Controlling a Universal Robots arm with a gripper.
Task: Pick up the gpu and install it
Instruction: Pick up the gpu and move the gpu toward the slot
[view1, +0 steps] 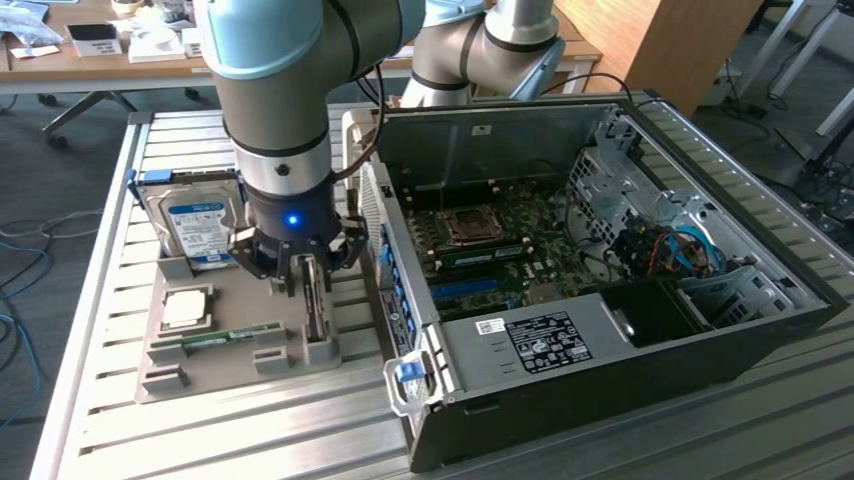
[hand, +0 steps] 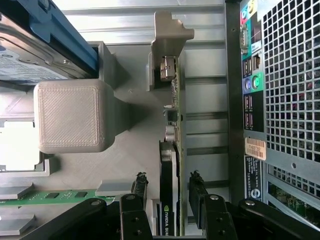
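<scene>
Slatted metal worktop (view1: 267, 440), carrying an open computer case (view1: 694, 340) and, just beside the case's port-bearing wall, a grey holder tray (view1: 200, 375).

Arm (view1: 274, 110): reaches down beside the case, on the exterior view's left of it, with the wrist vertical over the tray and a blue light lit on the wrist.

End effector (view1: 308, 278): pointed straight down, fingers (hand: 141, 187) spread. They straddle the gpu (view1: 315, 305), one on each face, with a narrow gap visible on either side in the wrist view. Nothing is pinched.

Gpu (hand: 172, 150): stands on edge in a tray slot, its length parallel to the case's port wall and near it. Edge-on, it shows a thin green circuit board on the side nearer the case and a black cooler on the side away from it. A maker's mark is on the cooler edge, between the fingers. A metal connector sits at the end propped by a grey post.

Farther from the case: a hard drive (view1: 198, 225) with a blue label, upright in the tray, and a narrow green RAM stick (view1: 220, 340), standing on its long edge.
</scene>
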